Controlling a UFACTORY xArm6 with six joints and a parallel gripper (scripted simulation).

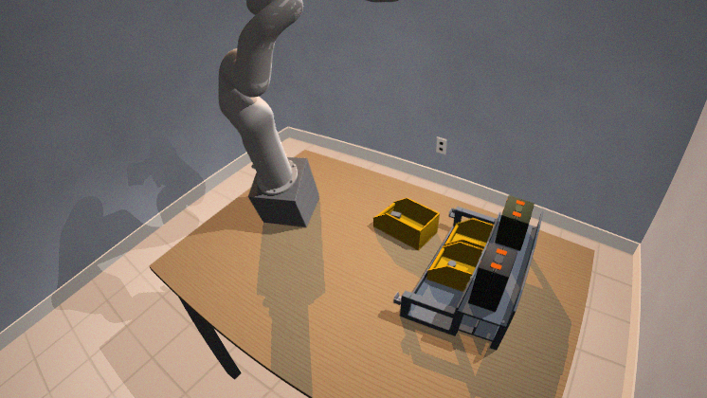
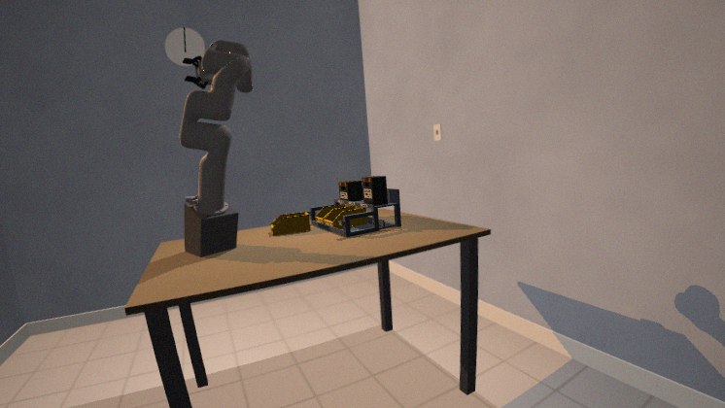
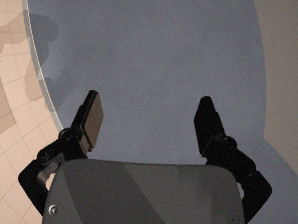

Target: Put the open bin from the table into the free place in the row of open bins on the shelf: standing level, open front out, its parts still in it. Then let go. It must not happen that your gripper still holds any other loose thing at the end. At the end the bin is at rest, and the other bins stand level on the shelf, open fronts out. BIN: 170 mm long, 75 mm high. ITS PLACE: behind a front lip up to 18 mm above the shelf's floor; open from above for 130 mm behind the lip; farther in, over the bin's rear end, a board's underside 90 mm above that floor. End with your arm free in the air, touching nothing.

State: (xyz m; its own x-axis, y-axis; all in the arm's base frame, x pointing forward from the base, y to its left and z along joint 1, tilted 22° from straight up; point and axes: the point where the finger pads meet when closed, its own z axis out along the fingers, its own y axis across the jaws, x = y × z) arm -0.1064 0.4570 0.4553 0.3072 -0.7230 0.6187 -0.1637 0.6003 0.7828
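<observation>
A yellow open bin [image 1: 420, 235] [image 2: 291, 223] stands level on the table between the robot's base and the shelf, a small grey part [image 1: 396, 214] inside it. The grey shelf [image 1: 429, 322] [image 2: 362, 231] holds two yellow bins side by side, the nearer bin [image 1: 447, 279] and the farther bin [image 1: 475, 228], both level with open fronts toward the robot's side. The free place [image 1: 438, 296] is at the row's near end in the top view. My gripper [image 2: 188, 70] [image 3: 149, 105] is open and empty, high above the table and far from the bin.
Two black boxes with orange marks, one box [image 1: 488, 288] [image 2: 374, 190] and another box [image 1: 511, 231] [image 2: 350, 190], stand on the shelf's raised board behind the bin row. The shelf's end frame [image 1: 455, 322] rises beside the free place. The wooden table [image 1: 355, 316] [image 2: 273, 268] carries the robot's base block [image 1: 284, 212] [image 2: 210, 235].
</observation>
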